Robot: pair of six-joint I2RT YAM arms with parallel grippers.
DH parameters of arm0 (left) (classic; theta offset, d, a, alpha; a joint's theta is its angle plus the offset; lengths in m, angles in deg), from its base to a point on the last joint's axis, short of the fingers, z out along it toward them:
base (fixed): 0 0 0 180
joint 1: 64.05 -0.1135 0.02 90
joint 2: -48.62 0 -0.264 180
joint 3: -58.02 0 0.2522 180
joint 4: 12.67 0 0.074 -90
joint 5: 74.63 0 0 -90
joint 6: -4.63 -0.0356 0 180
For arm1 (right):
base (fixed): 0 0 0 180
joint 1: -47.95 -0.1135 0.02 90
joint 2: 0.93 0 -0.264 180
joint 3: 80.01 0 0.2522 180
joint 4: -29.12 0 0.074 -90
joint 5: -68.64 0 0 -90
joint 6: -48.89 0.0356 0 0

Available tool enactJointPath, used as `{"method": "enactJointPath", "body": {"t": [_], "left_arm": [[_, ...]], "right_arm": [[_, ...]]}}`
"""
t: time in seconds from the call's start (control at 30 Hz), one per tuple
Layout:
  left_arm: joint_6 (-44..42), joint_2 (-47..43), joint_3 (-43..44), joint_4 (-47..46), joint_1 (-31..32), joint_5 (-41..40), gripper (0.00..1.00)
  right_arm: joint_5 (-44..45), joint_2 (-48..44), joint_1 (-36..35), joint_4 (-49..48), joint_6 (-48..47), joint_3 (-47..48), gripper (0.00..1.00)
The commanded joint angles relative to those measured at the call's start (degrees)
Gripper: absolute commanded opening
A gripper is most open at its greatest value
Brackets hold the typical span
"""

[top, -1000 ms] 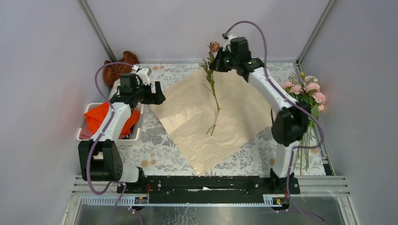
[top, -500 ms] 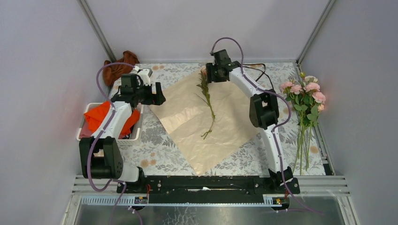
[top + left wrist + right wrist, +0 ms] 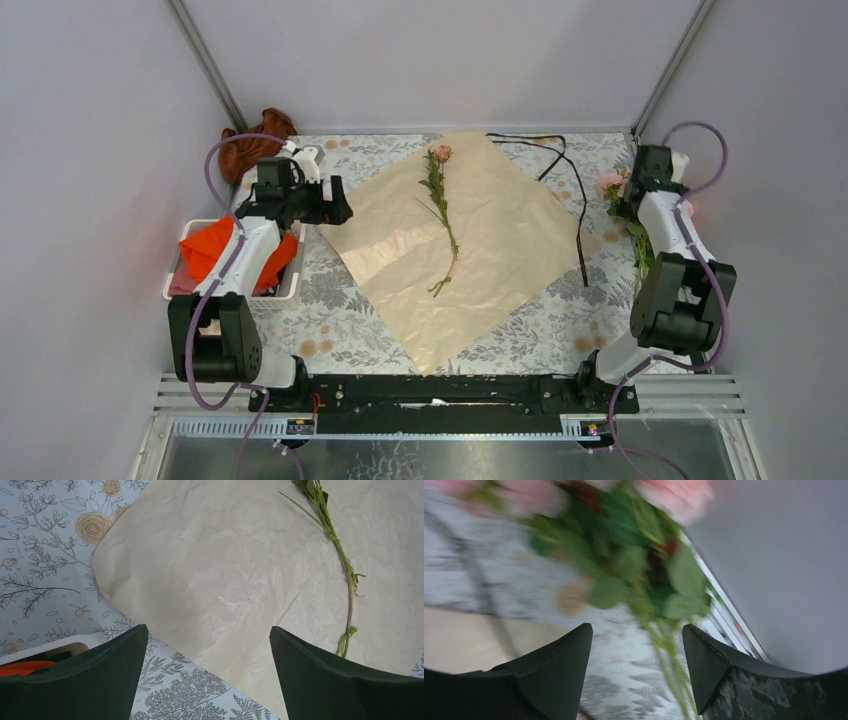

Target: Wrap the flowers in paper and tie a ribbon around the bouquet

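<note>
Flowers (image 3: 624, 555) lie just beyond the fingers of the right gripper (image 3: 636, 630), which stand apart with nothing between them, the pink bunch resting off the right side of the paper (image 3: 490, 250) and well apart from the single stem (image 3: 441, 215) lying across the sheet. The left gripper (image 3: 207, 630) hangs wide open above the sheet's left corner. The bunch looks light, with thin bendy stems and blooms easily crushed, so the hold belongs low on the stalks.

Straight ahead of my right claw (image 3: 636, 630) the flowers (image 3: 624, 565) bar the way, with the wall (image 3: 774, 555) close on its right. Ahead of my left claw (image 3: 207, 628) the flat paper (image 3: 215, 570) leaves room; the bin (image 3: 65, 644) sits under its left finger.
</note>
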Motion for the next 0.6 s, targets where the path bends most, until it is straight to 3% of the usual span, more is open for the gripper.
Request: {"method": "enactJointPath", "body": {"t": [0.0, 0.27, 0.57], "left_arm": [[-1.06, -1.28, 0.13, -0.78, -0.27, 1.42, 0.99], [-0.78, -0.26, 0.39, -0.30, -0.28, 0.84, 0.99], [-0.43, -0.33, 0.64, -0.19, -0.29, 0.09, 0.99]], "right_arm": [[5.31, -3.59, 6.09, -6.20, 1.14, -10.21, 0.73], [5.23, -1.37, 13.03, -16.27, 5.56, -15.79, 0.71], [6.17, 6.56, 14.86, -16.74, 3.57, -12.97, 0.60]]}}
